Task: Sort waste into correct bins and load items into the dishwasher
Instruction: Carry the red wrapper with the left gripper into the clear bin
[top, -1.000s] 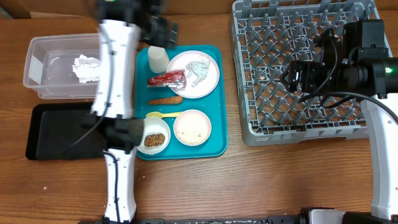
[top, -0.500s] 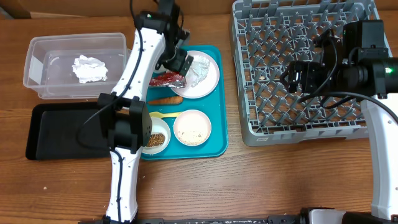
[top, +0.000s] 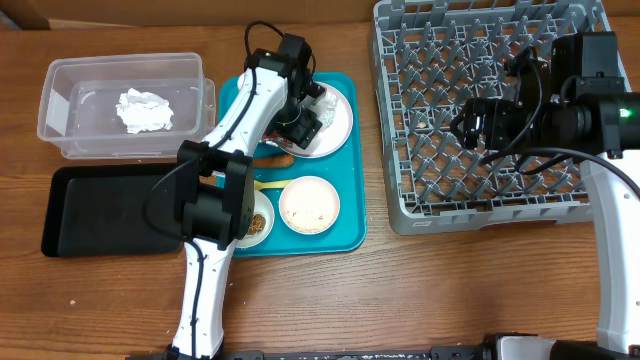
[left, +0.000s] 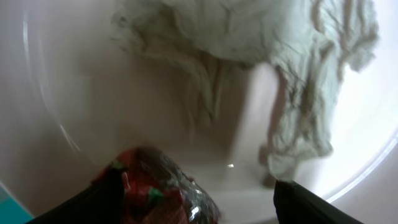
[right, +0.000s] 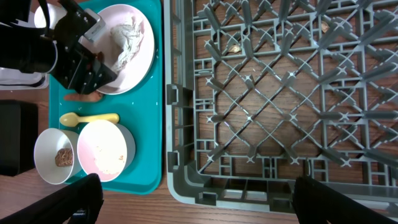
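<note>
My left gripper (top: 300, 125) is low over the round pale plate (top: 338, 118) on the teal tray. In the left wrist view its fingers (left: 199, 202) are open around the end of the red-and-white wrapper (left: 155, 186), with crumpled white paper (left: 249, 56) lying just beyond on the plate (left: 74, 93). Another crumpled paper (top: 145, 108) lies in the clear tub (top: 60, 120). The carrot piece (top: 272, 157), yellow spoon (top: 268, 184), rice bowl (top: 309, 205) and bowl of brown bits (top: 257, 225) sit on the tray. My right gripper (top: 470, 122) is open and empty above the grey dish rack (top: 480, 60).
The black tray (top: 90, 210) lies in front of the clear tub at the left. The teal serving tray (top: 345, 235) sits between the bins and the rack. The white cup is hidden behind my left arm in the overhead view.
My left arm has swung right from beside the tub to the plate and come down over the red wrapper. The right arm has not moved.
</note>
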